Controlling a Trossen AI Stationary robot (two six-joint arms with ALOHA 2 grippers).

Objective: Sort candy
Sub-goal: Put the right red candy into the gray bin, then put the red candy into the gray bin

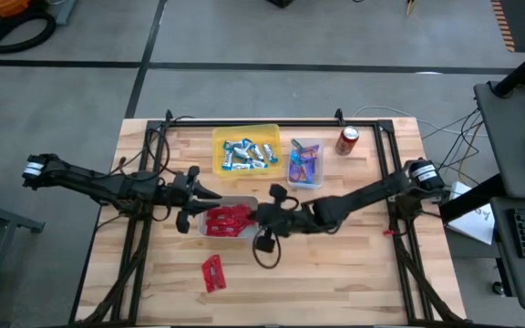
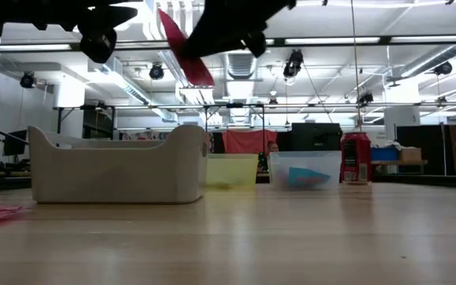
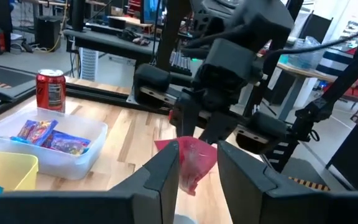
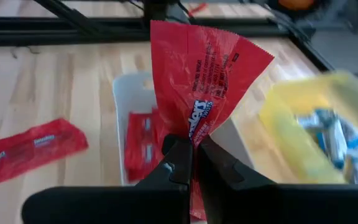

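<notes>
Red candy packets (image 1: 227, 220) are lying in the white bin (image 1: 244, 199); right gripper (image 4: 194, 163) is pinching another red packet (image 4: 201, 93) above it, while left gripper (image 3: 197, 165) is waiting half-open.

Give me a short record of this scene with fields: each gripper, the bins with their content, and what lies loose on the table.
right gripper: shut on red packet, above white bin
left gripper: open, empty, beside it
white bin: red packets
yellow bin: blue-and-silver bars
clear bin: purple-blue packets
loose: one red packet on table
other: soda can
</notes>
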